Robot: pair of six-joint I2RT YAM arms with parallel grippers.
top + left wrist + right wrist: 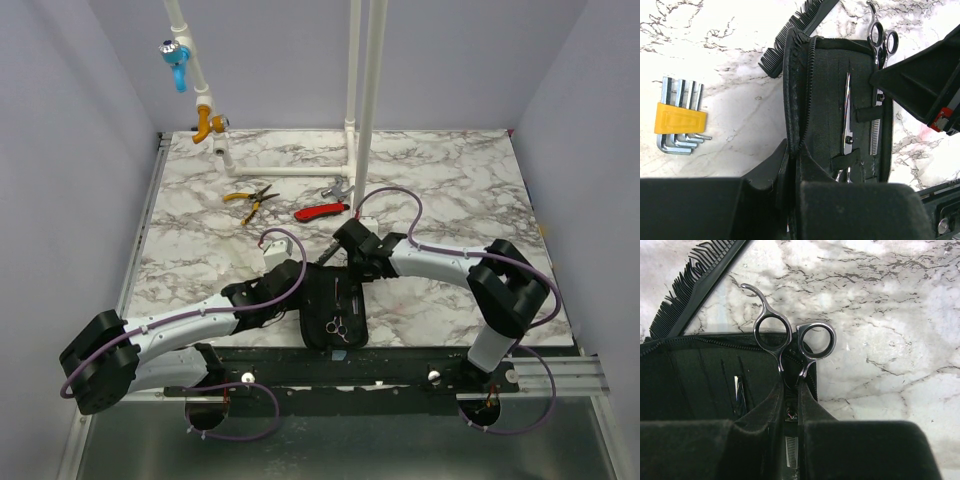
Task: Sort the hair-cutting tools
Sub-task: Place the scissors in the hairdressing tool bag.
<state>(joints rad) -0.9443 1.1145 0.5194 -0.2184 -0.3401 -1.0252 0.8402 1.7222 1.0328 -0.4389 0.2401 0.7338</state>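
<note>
**A:** Where is the case found?

**B:** The black case (pixel 827 100) is laid open on the near middle of the tabletop (pixel 450 180), between the two arms.

**A:** What is gripped on the left?

**B:** The left end effector (pixel 793 167) is clenched on the zippered edge of the case. The fabric is pinched between its fingers.

**A:** And on the right?

**B:** The right end effector (pixel 790 402) is closed around the shanks of the thinning scissors (pixel 779 359), just behind the finger rings. The rings are seen projecting past the case's rim, over the marble. The toothed blade is tucked under an elastic strap inside the case.

**A:** Is anything else stowed?

**B:** A second pair of scissors (pixel 847 115) is seated in the neighbouring slot, parallel to the toothed blade and just beside it.

**A:** Where is the comb?

**B:** The black comb (pixel 797 27) is seen lying on the tabletop outside the case, at an angle to it. Its end meets the case's corner, but whether it is tucked beneath cannot be told.

**A:** What else is noted?

**B:** The yellow-handled pliers (pixel 252 198) and the red-handled tool (pixel 322 211) are seen on the far half, pliers to the left, both well apart from the case. A set of hex keys (pixel 680 122) in a yellow holder is seen on the marble near the case, on the side away from the stowed scissors.
</note>
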